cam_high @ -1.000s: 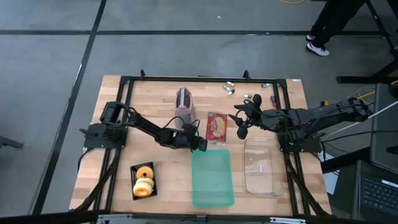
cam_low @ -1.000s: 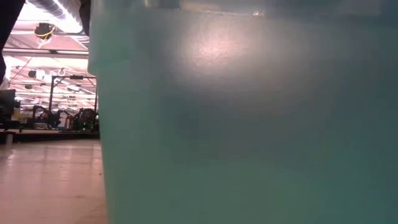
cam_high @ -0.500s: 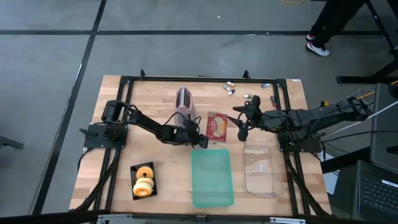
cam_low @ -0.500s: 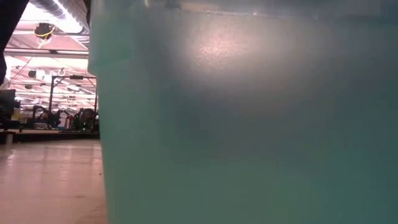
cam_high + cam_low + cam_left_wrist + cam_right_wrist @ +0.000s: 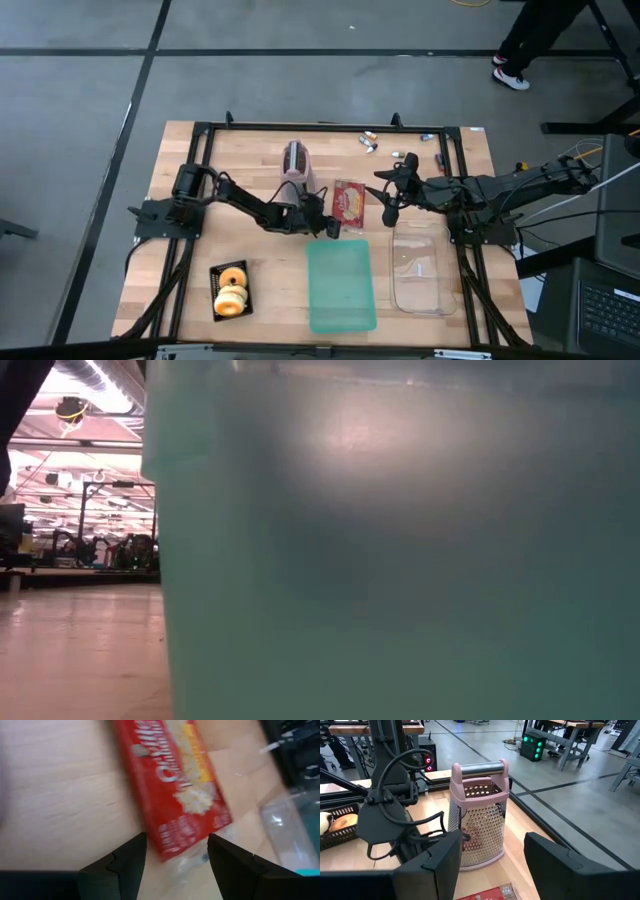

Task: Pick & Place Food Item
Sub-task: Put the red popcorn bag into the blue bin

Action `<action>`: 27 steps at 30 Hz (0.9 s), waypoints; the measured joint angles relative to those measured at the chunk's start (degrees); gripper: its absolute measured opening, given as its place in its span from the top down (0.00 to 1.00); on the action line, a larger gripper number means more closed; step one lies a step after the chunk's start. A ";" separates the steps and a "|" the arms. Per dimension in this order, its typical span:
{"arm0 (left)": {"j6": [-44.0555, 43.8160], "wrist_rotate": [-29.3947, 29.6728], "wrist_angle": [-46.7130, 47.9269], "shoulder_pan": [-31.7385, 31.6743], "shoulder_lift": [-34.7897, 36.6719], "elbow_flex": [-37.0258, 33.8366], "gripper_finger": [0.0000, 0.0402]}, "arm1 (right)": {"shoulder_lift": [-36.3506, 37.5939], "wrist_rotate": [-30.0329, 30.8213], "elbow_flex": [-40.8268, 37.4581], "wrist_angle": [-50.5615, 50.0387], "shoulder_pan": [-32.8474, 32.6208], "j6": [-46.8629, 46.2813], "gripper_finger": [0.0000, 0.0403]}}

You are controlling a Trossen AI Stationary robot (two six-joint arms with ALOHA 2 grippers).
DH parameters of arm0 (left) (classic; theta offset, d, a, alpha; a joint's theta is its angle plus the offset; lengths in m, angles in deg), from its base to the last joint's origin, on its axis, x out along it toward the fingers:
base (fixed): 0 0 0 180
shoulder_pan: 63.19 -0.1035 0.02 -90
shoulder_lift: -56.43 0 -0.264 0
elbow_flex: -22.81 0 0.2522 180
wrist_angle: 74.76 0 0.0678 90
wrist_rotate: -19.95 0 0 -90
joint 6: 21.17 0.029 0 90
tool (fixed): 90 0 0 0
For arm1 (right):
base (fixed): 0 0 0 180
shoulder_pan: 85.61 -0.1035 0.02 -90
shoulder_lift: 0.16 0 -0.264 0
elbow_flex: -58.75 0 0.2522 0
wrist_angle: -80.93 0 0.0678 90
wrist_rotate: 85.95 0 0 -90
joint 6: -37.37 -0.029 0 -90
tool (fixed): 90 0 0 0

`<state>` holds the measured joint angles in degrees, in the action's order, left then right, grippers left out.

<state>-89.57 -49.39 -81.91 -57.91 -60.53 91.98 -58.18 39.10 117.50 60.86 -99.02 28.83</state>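
Left gripper (image 5: 175, 851), fingers half open, hangs just beside the red snack packet (image 5: 348, 201) lying mid-table left of the parked right gripper (image 5: 388, 199); best to straddle its near end squarely before closing.

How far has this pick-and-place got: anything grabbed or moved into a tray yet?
Nothing looks placed: the green tray and clear tray hold nothing visible. In hand: the left pincer, open, is closing in on the red snack packet, which lies flat on the table. The right pincer waits open beside the packet. Left: grasp, lift, place.
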 joint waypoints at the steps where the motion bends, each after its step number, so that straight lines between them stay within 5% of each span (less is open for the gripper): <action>1: 0.23 -1.17 0.79 -0.18 -0.35 0.82 0.49 | 0.00 -0.01 0.00 0.03 0.00 0.00 0.47; 11: 4.27 -3.78 4.89 -1.43 -1.26 5.31 0.53 | 0.00 -0.16 0.00 0.31 -0.27 0.02 0.47; 22: 11.09 -2.68 6.40 -1.53 -1.35 5.26 0.96 | 0.00 -0.14 0.00 0.31 -0.74 0.02 0.47; 27: 13.00 -3.11 4.60 -1.44 -1.47 5.14 0.99 | 0.00 -0.11 0.00 0.29 -0.74 0.04 0.47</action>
<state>-76.57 -52.50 -77.31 -59.35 -61.99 97.12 -58.18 38.99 117.50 61.15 -99.76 28.87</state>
